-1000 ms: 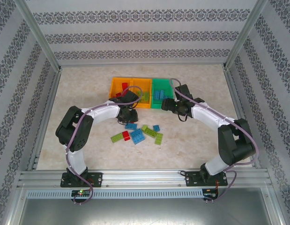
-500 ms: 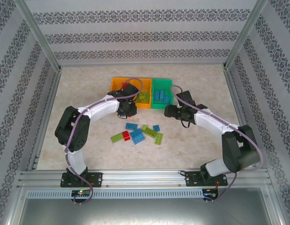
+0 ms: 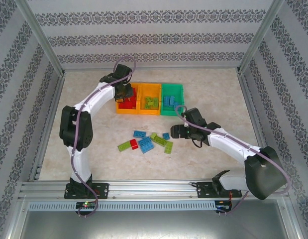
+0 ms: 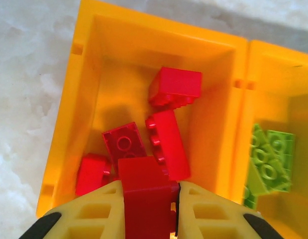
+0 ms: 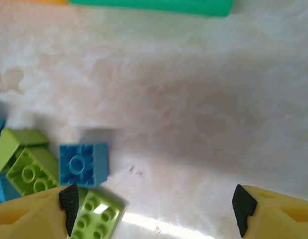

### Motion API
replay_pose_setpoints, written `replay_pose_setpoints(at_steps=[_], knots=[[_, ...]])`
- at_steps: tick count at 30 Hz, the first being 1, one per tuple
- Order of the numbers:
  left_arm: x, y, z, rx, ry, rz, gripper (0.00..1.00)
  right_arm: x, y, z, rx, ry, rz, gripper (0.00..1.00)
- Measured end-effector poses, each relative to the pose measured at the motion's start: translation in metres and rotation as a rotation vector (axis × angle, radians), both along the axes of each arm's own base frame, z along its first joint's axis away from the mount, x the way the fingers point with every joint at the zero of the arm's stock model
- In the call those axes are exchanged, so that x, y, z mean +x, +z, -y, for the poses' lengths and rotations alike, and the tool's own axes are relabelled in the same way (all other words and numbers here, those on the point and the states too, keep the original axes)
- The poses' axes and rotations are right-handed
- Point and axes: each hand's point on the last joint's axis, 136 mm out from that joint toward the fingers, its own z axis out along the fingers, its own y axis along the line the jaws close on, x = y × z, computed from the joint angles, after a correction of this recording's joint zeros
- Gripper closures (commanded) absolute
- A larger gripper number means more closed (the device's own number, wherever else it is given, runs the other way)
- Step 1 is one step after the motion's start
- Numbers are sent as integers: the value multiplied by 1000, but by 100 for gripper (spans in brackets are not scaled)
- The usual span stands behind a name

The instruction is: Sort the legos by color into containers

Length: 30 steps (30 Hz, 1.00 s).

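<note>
Left gripper (image 4: 150, 209) clamps a red brick (image 4: 146, 181) over the left orange bin (image 4: 69, 129) — more red bricks (image 4: 168, 142) lie inside. Right gripper (image 5: 154, 206), jaws apart, hangs beside loose blue and lime bricks (image 3: 150, 142) on the table (image 3: 94, 129).

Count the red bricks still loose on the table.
1: the red brick lies between a green brick on its left and a blue brick on its right. Another small one could be hidden beneath the other bricks.
</note>
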Motion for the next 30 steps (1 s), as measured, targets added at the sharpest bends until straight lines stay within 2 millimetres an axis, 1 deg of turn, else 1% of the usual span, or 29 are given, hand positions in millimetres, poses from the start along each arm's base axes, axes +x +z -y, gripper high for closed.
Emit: replay_pose_setpoints(at_steps=[3,6,10,13,14,17,21,25,28,30], knots=[[6,-22,-3,15,-3,-43,74,-15,-6,-9,-15,37,-36,17],[8,-33,-5,25,-7,-65,67,-29,-16,-17,-27,49,-93,18],[9,-34,-7,31,-11,-66,58,-47,-26,-33,-22,53,-151,19],[10,-33,-8,31,-14,-63,47,-59,-30,-43,-18,57,-179,20],[10,-33,-8,30,-15,-63,45,-62,-32,-45,-18,58,-187,20],[7,-33,-7,22,-17,-59,40,-66,-38,-47,-24,47,-212,21],[-7,-29,-8,3,-26,-62,38,-68,-52,-44,-53,20,-256,21],[-21,-24,-9,-14,-29,-64,37,-66,-54,-46,-72,-9,-282,21],[-25,-21,-9,-24,-31,-54,37,-65,-55,-46,-92,-33,-293,21],[-28,-20,-10,-24,-31,-51,37,-65,-56,-47,-102,-48,-291,22]])
